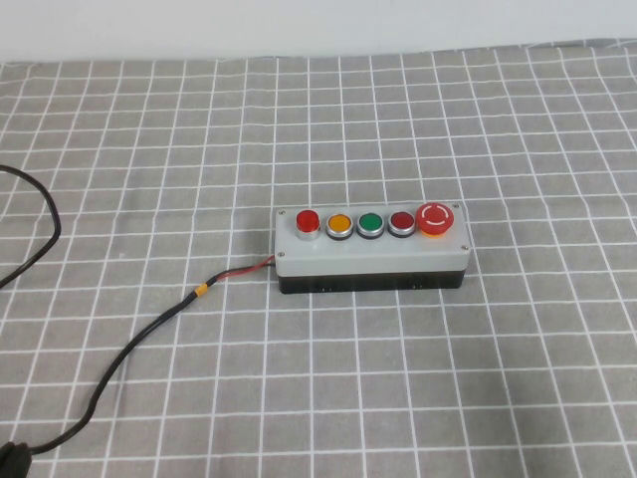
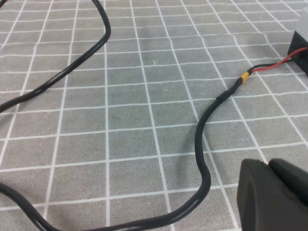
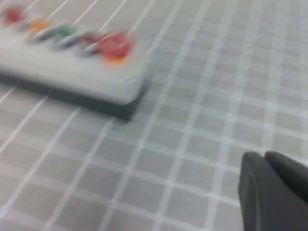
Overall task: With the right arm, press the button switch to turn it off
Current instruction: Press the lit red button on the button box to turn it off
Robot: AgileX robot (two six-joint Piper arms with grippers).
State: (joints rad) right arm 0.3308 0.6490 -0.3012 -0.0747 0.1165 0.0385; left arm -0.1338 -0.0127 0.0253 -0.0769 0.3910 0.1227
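Button box sits a little right of the middle of the grey checked cloth, its long side running left to right, grey on top with a black base. I count five controls in a row along its top: from the left a red button, a yellow button, a green button, a dark red button, and at the right end a large red mushroom button on a yellow ring.

A black cable leaves the box's left end and curves toward the near left. A yellow band sits where a short red wire comes out of the sheath.

Only the dark tip of the left gripper shows in the high view, at the bottom left corner. From its own wrist camera, the right gripper appears only as a dark edge above the cloth. The box lies ahead of it and well apart, its mushroom end the closest; nothing is touching. I cannot tell whether this gripper is apart or together.

The left gripper hangs over the cloth just beside the black cable, with the box's left corner well beyond it. I cannot tell its state either.
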